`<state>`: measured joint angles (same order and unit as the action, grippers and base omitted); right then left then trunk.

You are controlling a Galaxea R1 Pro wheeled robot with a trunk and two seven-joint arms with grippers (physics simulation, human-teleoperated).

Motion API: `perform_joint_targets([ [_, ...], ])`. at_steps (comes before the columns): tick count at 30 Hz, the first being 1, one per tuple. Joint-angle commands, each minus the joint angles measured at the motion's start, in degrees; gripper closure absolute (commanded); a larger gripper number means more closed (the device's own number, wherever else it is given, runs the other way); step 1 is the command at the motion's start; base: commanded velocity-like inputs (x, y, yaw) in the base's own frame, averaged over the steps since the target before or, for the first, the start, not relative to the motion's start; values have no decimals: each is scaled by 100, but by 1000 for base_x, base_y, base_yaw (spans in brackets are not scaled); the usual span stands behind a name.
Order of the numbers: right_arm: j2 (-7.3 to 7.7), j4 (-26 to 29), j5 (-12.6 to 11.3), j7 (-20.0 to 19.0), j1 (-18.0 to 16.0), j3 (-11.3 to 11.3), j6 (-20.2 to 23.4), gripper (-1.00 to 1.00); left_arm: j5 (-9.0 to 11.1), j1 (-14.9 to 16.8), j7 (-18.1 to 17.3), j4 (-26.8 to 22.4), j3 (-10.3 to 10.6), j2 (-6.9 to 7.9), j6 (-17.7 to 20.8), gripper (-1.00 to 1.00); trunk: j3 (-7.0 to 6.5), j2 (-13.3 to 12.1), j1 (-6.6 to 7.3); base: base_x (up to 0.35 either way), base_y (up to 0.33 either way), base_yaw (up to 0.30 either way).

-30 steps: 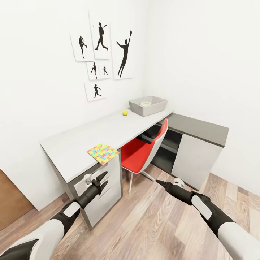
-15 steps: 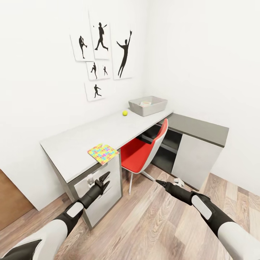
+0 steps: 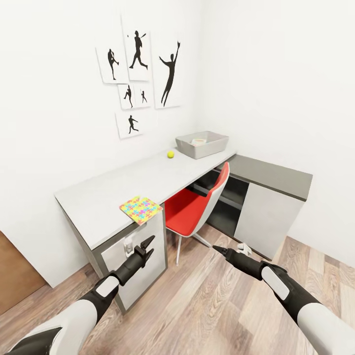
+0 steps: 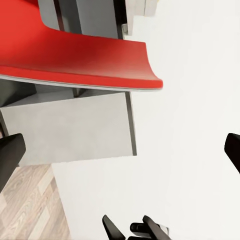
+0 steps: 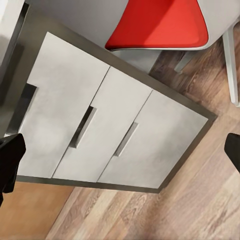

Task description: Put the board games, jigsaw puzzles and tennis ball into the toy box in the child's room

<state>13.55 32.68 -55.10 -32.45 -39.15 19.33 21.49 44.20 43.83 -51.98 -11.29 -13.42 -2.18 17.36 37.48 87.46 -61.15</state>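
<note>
Head view: long grey table runs along the left wall to the corner. One jigsaw puzzle lies at the near front edge, one corner hanging slightly over, above the white drawer unit. Tennis ball sits far down the table, near the toy box at the corner end; something pale with colour lies inside the box (too small to tell what). Red chair is tucked under the table between the drawers and the lower dark-topped cabinet, standing right in front of the ball and box end. Left gripper is in front of the drawer unit below the puzzle, fingers spread, holding nothing. Right gripper hangs over the wood floor, fingers look together from here. Black sports-silhouette pictures on the white wall.

Left wrist view: red chair seat edge-on, white cabinet panel, white wall, a strip of floor. Dark fingertips far apart at both edges, nothing between.

Right wrist view: three drawer fronts with slot handles, red seat, plank floor. Dark fingertips wide apart here, empty (so the right one is spread after all).
</note>
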Motion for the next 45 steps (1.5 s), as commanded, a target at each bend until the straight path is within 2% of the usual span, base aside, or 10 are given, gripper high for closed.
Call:
perform_joint_targets([
  [1,7,1,-54,2,-5,27,19,-100,10,3,-10,0,-29,0,65,-100,5,3,0,0,0,0],
  [6,7,1,-54,2,-5,27,21,-100,10,3,-12,-3,-29,8,71,-100,5,3,0,0,0,0],
  [26,15,-2,-54,0,-5,24,22,-100,1,3,-5,-5,-29,22,58,-100,-354,-799,440,0,0,0],
  [32,15,-5,-54,-4,-6,20,21,-100,1,3,-5,-5,-29,24,43,-100,-354,-799,440,0,0,27],
  [45,16,-7,-54,-8,-5,24,22,-100,1,3,-6,-4,-32,33,47,-100,-354,-799,440,0,0,198],
])
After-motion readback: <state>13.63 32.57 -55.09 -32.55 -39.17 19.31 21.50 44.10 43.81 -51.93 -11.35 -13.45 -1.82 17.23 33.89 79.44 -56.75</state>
